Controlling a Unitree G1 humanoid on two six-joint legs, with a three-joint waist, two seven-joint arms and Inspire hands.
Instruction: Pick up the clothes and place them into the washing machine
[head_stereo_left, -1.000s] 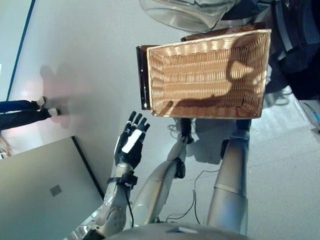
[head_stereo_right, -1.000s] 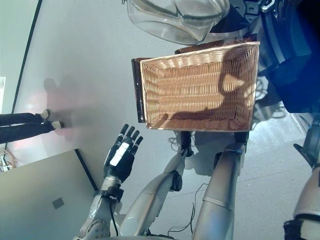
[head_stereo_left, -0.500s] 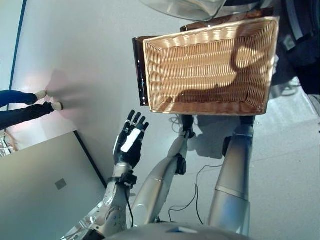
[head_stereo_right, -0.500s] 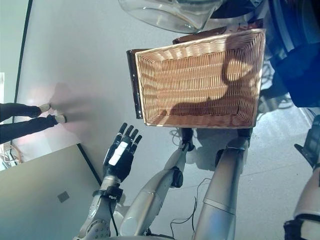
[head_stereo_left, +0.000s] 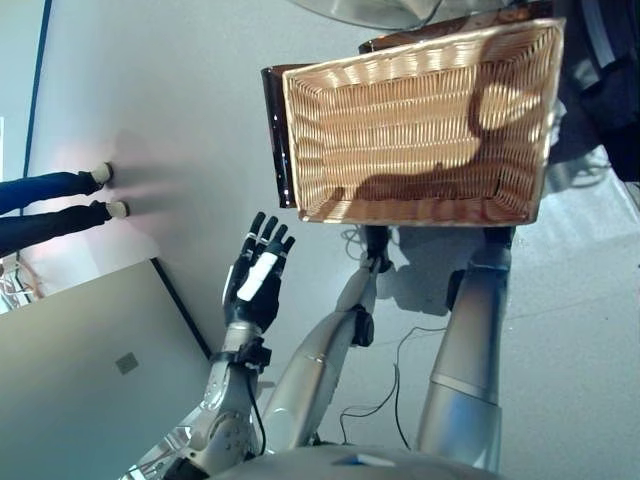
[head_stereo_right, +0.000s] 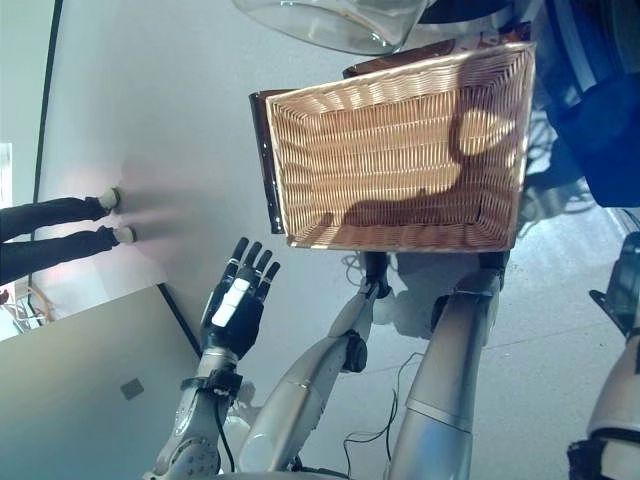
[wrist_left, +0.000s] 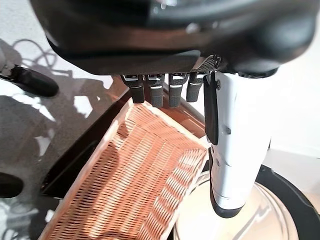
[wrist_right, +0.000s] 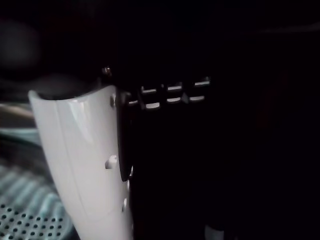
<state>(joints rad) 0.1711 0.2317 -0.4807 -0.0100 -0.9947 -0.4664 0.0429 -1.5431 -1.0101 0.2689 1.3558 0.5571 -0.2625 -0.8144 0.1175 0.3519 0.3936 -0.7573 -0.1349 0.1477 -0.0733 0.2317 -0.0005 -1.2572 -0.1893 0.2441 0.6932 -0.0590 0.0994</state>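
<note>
Wicker basket at 12 o'clock, no clothes visible inside. Left robot hand at 8 o'clock from basket, fingers spread straight, holding nothing. Right robot hand: thumb visible, finger state unclear. Person's legs at 9 o'clock on floor.

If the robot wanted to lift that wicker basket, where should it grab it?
Probably by the near long rim of the wicker basket, coming from the robot's own side. The basket shows no handles, its walls flare upward, and that edge lies closest to the open left robot hand. It looks empty, so a rim pinch may do.
</note>
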